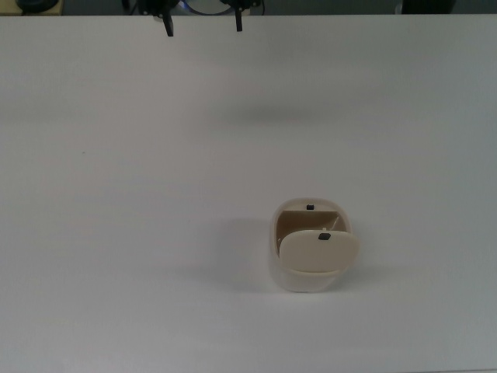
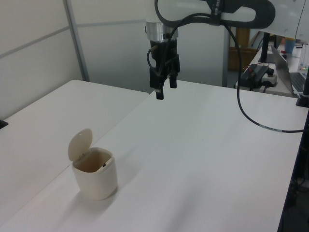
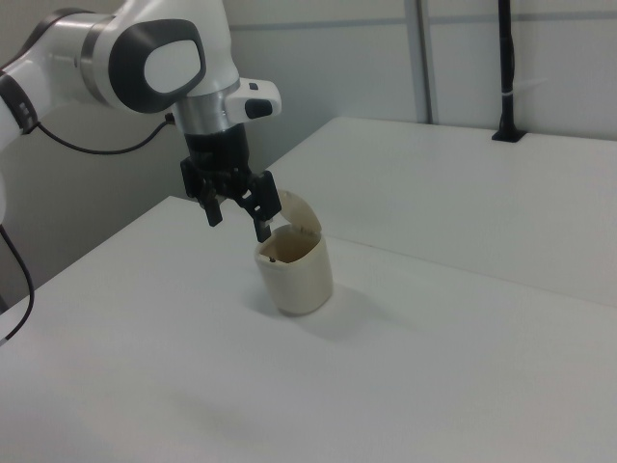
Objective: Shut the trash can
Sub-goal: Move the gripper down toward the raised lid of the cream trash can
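The cream-beige trash can (image 1: 304, 281) stands on the white table, right of centre in the top view. Its lid (image 1: 318, 252) is hinged up, with a small black tab (image 1: 324, 236) near its free edge. The left view shows the can (image 2: 96, 179) with the lid (image 2: 79, 144) upright at its back and the inside bare. My gripper (image 2: 165, 88) hangs open and holds nothing, high above the table and well away from the can. In the top view the gripper (image 1: 203, 27) shows only as two fingertips at the far edge. In the right view the gripper (image 3: 237, 222) overlaps the can (image 3: 297, 275).
A black cable (image 2: 248, 113) loops down from the arm over the table in the left view. A laptop (image 2: 286, 65) and other gear stand beyond the table on the left view's right. A black pole (image 3: 507, 68) rises at the table's far edge in the right view.
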Tool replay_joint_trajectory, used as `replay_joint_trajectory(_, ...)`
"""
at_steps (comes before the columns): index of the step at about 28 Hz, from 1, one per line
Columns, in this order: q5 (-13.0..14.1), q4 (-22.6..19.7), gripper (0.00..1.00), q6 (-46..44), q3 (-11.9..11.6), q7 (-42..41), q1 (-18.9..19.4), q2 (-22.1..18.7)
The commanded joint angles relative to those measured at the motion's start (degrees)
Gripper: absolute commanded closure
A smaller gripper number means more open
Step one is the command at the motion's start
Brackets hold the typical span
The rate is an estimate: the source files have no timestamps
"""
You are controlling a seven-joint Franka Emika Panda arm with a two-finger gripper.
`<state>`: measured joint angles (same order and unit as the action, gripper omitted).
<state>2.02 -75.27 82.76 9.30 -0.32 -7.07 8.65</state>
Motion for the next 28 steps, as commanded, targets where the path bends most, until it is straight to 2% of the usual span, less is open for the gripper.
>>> replay_joint_trajectory(1, 0.2, -1.4, 0.0, 8.4, 0.0, -0.5, 2.0, 0.7)
replay_joint_trajectory(7, 0.1, -2.2, 0.0, 15.1, 0.0, 0.7, 3.5, 3.2)
replay_joint_trajectory(11, 0.1, -2.2, 0.0, 20.8, 0.0, 5.0, 4.3, 5.1)
replay_joint_trajectory(16, -2.3, -2.2, 0.0, 32.4, -0.1, 12.0, 7.2, 8.1)
replay_joint_trajectory(22, -8.5, -1.9, 0.14, 43.2, -0.1, 21.4, 9.3, 11.9)
replay_joint_trajectory(23, -11.0, -1.7, 0.2, 46.1, -0.1, 24.7, 10.0, 13.0)
replay_joint_trajectory(27, -16.5, -1.7, 0.37, 51.3, -0.2, 31.2, 11.0, 14.7)
replay_joint_trajectory(28, -19.0, -1.6, 0.46, 52.9, -0.2, 33.8, 11.1, 15.5)
